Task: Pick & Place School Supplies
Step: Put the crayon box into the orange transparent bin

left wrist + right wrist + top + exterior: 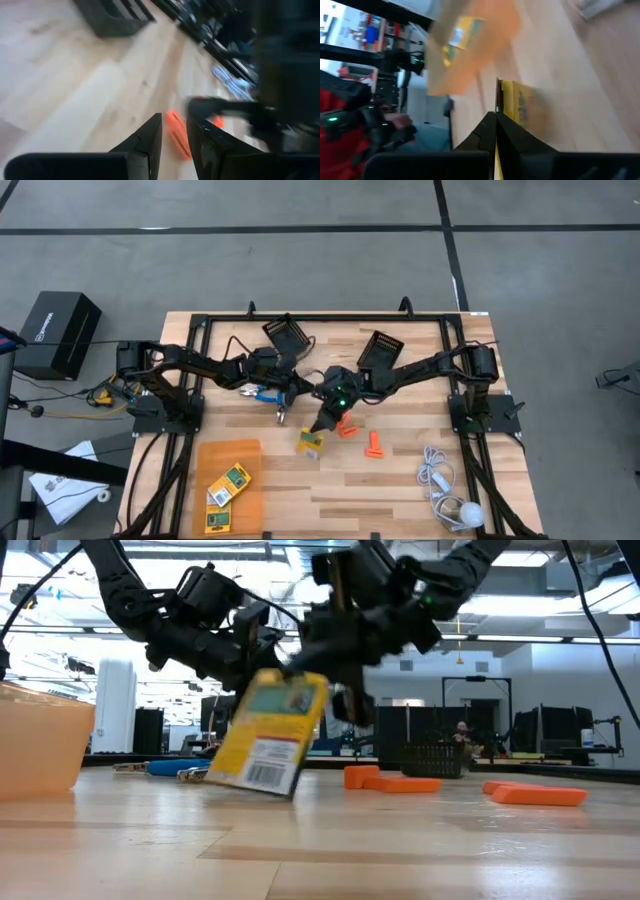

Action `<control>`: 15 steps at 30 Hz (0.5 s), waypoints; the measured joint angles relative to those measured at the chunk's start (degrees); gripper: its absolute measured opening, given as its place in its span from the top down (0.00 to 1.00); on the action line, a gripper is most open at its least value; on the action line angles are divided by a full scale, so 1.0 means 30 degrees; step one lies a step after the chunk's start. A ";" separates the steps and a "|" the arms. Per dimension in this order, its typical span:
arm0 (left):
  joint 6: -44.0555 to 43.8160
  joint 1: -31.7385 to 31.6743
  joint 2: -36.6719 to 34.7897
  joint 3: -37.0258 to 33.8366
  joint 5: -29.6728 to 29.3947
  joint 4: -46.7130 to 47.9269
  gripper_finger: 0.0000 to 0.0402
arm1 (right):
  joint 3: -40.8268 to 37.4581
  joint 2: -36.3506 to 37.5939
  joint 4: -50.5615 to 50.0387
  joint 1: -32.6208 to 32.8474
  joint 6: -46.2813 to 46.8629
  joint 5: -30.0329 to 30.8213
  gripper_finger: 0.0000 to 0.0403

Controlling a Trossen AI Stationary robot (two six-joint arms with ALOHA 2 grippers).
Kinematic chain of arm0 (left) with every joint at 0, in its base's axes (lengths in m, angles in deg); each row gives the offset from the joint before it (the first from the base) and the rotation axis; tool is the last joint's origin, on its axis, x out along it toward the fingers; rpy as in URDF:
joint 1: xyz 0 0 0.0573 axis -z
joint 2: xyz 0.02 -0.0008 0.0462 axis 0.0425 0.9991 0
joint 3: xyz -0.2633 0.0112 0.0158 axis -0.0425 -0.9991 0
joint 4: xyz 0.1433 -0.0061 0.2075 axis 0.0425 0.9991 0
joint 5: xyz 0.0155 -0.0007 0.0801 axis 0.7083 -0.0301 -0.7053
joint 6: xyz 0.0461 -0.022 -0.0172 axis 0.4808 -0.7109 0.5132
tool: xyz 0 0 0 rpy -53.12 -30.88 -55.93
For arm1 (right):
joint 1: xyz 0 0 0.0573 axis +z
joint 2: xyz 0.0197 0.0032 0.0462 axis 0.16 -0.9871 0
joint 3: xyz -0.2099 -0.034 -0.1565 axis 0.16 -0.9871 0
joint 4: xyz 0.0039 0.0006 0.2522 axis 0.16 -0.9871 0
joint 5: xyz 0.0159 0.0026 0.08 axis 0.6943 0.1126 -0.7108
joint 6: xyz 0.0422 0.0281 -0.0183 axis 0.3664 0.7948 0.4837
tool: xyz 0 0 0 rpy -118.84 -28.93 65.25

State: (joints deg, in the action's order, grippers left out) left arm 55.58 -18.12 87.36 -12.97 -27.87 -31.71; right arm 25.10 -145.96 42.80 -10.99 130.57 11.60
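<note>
Yellow crayon box [268,735] hangs tilted just above the wooden table [400,480], near its middle, pinched at its top edge by the right gripper [318,426]. The left gripper [308,386] hovers at its twelve o'clock (fingers slightly apart, empty).

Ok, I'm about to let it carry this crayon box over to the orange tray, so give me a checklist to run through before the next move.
1. Right gripper shut on the crayon box: ok.
2. Box clear of the table: ok, its lower corner looks to be just off the wood, tilted.
3. Orange tray has room: ok, two boxes inside, bare floor remains.
4. Left gripper out of the way: cannot tell, it hangs close by, above the scissors.
5. Orange pieces off the path: ok, they lie on the far side from the tray.
</note>
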 joint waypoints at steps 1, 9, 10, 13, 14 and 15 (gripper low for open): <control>-0.0014 -0.0282 0.0000 0.0000 -0.0112 0.0007 0.79 | 0.0406 0.0000 -0.0020 0.0000 0.0000 -0.0140 1.00; 0.0083 -0.2116 0.0000 0.0000 -0.0467 -0.0007 0.79 | 0.3779 0.0036 -0.1332 0.0014 -0.0298 -0.0452 1.00; 0.0102 -0.2266 0.0000 0.0000 -0.0467 0.0000 0.79 | 0.4208 0.0051 -0.1328 0.0014 -0.0292 -0.0494 1.00; 0.0146 -0.2632 0.0000 0.0000 -0.0467 0.0000 0.79 | 0.5558 -0.0025 -0.1422 0.0034 -0.0292 -0.0571 1.00; 0.0214 -0.2722 0.0000 0.0000 -0.0467 0.0000 0.79 | 0.6069 -0.0094 -0.1422 0.0029 -0.0292 -0.0576 1.00; 0.0285 -0.2786 0.0000 0.0000 -0.0468 -0.0001 0.79 | 0.6517 -0.0121 -0.1584 0.0040 -0.0292 -0.0568 1.00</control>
State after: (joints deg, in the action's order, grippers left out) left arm 56.43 -26.47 87.36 -12.97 -29.27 -31.71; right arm 44.65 -146.32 38.05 -10.87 129.70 9.89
